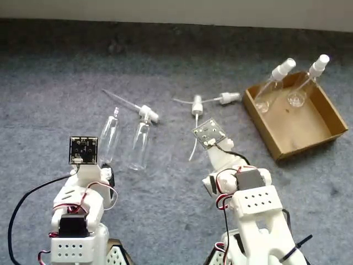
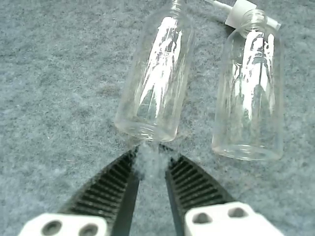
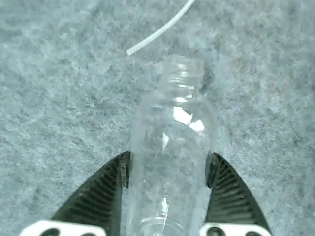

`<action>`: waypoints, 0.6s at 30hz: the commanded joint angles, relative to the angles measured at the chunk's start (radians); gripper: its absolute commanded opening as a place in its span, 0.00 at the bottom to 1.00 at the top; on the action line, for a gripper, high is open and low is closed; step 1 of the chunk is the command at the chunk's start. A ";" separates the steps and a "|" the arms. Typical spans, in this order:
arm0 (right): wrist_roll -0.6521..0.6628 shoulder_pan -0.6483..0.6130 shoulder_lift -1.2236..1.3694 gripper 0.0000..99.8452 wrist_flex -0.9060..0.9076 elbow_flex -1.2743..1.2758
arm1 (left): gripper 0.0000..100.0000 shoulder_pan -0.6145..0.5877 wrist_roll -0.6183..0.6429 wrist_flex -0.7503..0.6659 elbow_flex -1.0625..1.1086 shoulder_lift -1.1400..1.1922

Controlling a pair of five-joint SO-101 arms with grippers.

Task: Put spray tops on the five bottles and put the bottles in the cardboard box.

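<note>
Two capped bottles (image 1: 276,83) are in the box (image 1: 309,132). My right pincer (image 3: 168,160) pinches a third bottle (image 3: 172,123), uncapped. Two bare bottles (image 2: 157,73) lie just ahead of my left pincer (image 2: 151,155), which is slightly spread and empty. Three tops (image 1: 148,113) lie loose.

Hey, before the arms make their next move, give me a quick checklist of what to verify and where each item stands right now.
1. Right gripper holding: ok, its fingers sit against both sides of the gripped bottle.
2. Neck bare for a top: ok, threads exposed, nothing on it.
3. Spray top within reach: cannot tell; the nearest spray top lies just ahead of that arm.
4. Left gripper free: ok, slightly spread and empty, tips at the base of a lying bottle.
5. Box has room: ok, only two topped bottles lean at its far end.
</note>
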 commanded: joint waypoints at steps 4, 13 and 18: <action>0.005 0.013 0.116 0.11 -0.058 -0.018 | 0.01 0.027 0.008 -0.020 -0.002 -0.008; 0.008 0.015 0.367 0.13 -0.081 -0.151 | 0.01 0.028 0.008 -0.026 0.018 -0.008; 0.009 0.015 0.426 0.27 -0.085 -0.150 | 0.01 0.028 0.008 -0.026 0.019 -0.008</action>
